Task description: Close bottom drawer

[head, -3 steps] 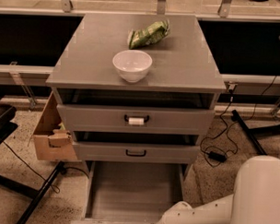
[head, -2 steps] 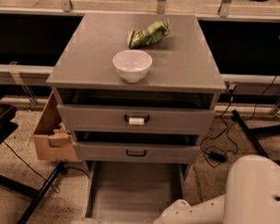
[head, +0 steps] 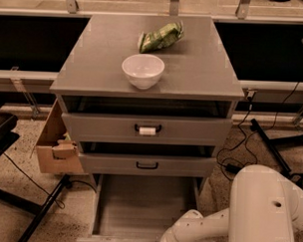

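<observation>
Clearly the closing has not been done: the bottom drawer (head: 138, 207) stands pulled far out toward the near side, its long grey tray bare, and its front panel lies at the very bottom edge of the view. Above it, the middle drawer (head: 110, 164) and the top drawer (head: 101, 127) stand partly open.

The robot's white arm (head: 202, 227) reaches in from the near right and runs down to the drawer's near right corner. The gripper itself is out of sight below the bottom edge, and is closed; whether it has hold of anything cannot be told. I judge this to be the approach step, with the arm getting set against the drawer front.

The next move calls for a steady push straight toward the far side, square to the front panel, so that the tray slides in without skewing on its runners.

No writing can be read anywhere. The top drawer's handle carries a small white tag (head: 147, 131), apparently blank. A green bag (head: 161, 37) lies on the far part of the cabinet top, behind a white bowl (head: 143, 70); its print is not legible. A cardboard box (head: 56, 144) at the cabinet's left shows no label.
</observation>
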